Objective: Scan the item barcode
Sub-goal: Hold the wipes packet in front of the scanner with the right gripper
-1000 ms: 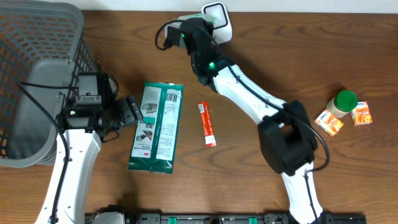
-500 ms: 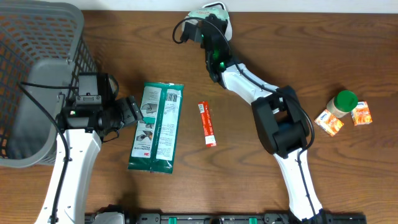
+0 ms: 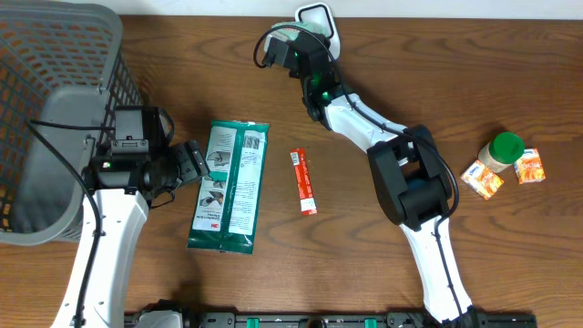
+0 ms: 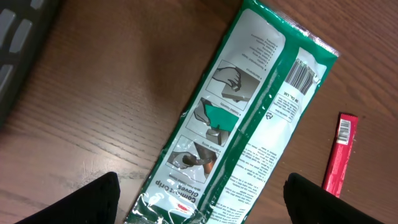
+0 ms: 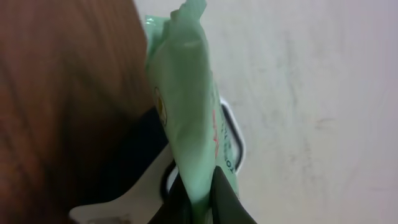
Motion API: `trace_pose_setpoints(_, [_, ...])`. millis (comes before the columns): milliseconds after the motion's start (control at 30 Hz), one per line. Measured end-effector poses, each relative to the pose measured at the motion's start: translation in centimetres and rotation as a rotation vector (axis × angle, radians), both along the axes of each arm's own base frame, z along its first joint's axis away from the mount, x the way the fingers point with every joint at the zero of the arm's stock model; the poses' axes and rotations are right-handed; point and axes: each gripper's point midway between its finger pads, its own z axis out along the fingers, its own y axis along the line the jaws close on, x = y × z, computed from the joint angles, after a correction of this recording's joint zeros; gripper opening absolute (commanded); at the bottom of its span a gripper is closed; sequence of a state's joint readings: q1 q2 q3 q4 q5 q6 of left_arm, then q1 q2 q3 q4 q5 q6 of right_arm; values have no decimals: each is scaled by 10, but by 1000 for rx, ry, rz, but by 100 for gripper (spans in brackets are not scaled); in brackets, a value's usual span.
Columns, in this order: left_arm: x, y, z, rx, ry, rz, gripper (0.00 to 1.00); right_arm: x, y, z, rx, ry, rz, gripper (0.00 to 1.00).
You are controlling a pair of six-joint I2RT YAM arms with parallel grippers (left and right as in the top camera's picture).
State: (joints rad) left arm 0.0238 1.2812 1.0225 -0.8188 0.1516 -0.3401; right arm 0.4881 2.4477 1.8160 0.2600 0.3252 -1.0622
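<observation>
Brown wood grain covers the table [image 3: 182, 292], and a pale wall runs along its far edge. At the middle of that far edge a white scanner [image 3: 321, 16] stands, and the right gripper [image 5: 199, 194] is stretched out to it, its fingers clenched on the lower end of a pale green packet [image 5: 186, 93]. The packet stands upright in the grip, just in front of the scanner's white frame; whether they touch cannot be told. Print on the packet is too blurred to read. A grey mesh basket [image 3: 55, 55] fills the far left corner of the table. Just beside it, toward the middle, the left gripper [image 3: 193, 162] hovers well above the table with its fingers spread wide and grasping nothing, pointed at the left edge of a long green and white glove packet [image 4: 249, 124]. That packet lies flat left of the table's middle, its printed back up, with a barcode [image 4: 300, 73] showing at the end nearer the far edge. A thin red stick packet [image 3: 303, 182] lies flat just to its right, apart from it, near the middle of the table. Toward the right edge a small bottle with a green lid [image 3: 506, 146] stands between two little orange packets [image 3: 482, 179] [image 3: 529, 167], all close together and well apart from both grippers.
</observation>
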Motion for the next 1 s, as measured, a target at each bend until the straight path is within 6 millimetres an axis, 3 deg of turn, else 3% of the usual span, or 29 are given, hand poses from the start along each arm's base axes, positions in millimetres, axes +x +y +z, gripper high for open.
trace_pose_setpoints(367, [0, 0, 0, 0, 0, 0, 85, 5, -3, 0, 21, 5, 42, 1])
trace_pose_setpoints(700, [0, 0, 0, 0, 0, 0, 85, 21, -10, 40, 108, -147, 58, 1])
trace_pose_setpoints(867, [0, 0, 0, 0, 0, 0, 85, 20, -6, 36, 124, -135, 71, 1])
trace_pose_setpoints(1000, [0, 0, 0, 0, 0, 0, 85, 20, -6, 14, 116, -102, 74, 1])
